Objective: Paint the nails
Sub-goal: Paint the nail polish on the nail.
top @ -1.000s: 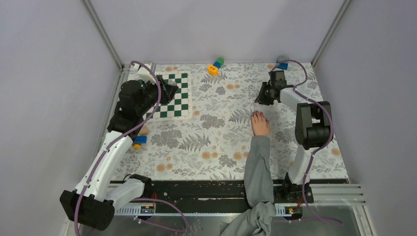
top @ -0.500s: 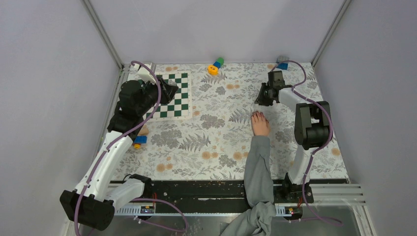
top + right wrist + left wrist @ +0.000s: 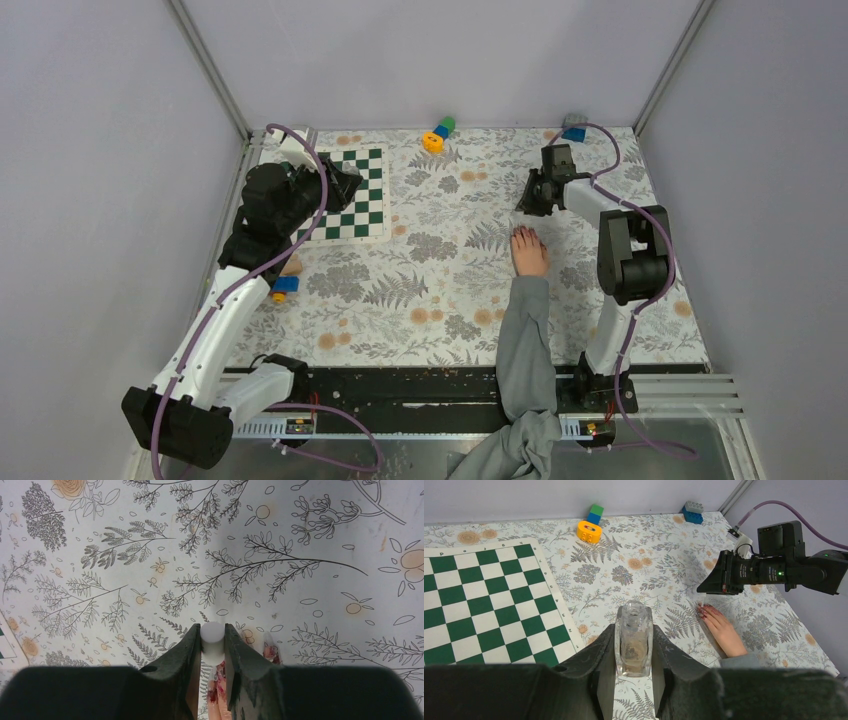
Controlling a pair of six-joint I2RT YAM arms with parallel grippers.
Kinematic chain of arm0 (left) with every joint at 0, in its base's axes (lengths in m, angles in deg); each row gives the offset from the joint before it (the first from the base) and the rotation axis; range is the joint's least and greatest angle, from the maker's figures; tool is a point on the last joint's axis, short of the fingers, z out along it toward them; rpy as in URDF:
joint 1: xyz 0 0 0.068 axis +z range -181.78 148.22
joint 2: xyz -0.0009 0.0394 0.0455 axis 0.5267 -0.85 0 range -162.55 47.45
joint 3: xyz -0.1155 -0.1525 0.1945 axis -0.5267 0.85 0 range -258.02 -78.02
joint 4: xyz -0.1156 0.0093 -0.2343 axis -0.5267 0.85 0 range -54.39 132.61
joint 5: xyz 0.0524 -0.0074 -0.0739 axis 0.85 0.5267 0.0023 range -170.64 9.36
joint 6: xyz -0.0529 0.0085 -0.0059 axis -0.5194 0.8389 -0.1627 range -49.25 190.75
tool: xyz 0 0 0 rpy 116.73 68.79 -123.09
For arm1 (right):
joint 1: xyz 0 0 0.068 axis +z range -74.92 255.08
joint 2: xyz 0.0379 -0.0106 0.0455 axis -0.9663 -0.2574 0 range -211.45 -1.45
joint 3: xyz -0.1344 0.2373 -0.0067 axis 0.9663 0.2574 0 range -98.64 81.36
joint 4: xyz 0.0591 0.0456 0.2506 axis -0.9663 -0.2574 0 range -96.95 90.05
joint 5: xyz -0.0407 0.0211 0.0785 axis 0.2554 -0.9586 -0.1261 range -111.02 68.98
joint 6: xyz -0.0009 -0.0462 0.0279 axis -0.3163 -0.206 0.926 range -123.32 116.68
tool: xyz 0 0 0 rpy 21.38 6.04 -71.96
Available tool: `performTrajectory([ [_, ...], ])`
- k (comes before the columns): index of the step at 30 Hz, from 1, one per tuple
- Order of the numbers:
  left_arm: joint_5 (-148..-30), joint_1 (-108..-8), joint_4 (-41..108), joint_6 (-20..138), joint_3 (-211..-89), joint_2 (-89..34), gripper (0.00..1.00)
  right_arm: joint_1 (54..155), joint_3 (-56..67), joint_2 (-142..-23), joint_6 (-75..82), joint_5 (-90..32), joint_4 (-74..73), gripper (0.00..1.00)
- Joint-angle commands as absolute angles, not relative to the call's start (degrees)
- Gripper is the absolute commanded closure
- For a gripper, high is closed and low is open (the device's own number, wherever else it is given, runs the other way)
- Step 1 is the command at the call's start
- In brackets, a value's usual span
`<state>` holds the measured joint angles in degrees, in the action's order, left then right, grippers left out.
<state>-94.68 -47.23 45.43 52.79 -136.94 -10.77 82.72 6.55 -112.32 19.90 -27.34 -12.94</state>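
Observation:
A bare hand [image 3: 529, 252] with a grey sleeve [image 3: 527, 340] lies flat on the floral table; its dark-reddish nails [image 3: 520, 233] point to the far side. My right gripper [image 3: 527, 203] hovers just beyond the fingertips, shut on a white cylindrical brush cap [image 3: 212, 637]. In the right wrist view the red-smeared nails [image 3: 271, 652] lie right under and beside the fingers. My left gripper [image 3: 350, 185] is over the chessboard mat, shut on an open clear glass polish bottle [image 3: 634, 642]. The left wrist view also shows the hand [image 3: 724, 630] and the nails [image 3: 702, 611].
A green-and-white chessboard mat [image 3: 350, 195] lies at the far left. A yellow, blue and green block stack [image 3: 438, 133] and a blue block [image 3: 574, 130] sit at the far edge. A blue-and-yellow block [image 3: 284, 286] lies by the left arm.
My right gripper has shifted slightly to the left, still above the fingertips. The hand and the left arm have not moved.

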Motion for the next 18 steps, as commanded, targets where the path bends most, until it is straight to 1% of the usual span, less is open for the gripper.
performTrajectory([
  [1, -93.68, -47.05, 42.96, 52.73, -137.76, -9.06, 1.00, 83.53, 4.51, -113.12, 20.66, -24.68, -13.08, 1.00],
  [18, -93.56, -47.07, 42.65, 52.91, -136.96, -8.62, 1.00, 84.66, 2.05, -114.57, 20.64, -21.44, -15.80, 1.00],
])
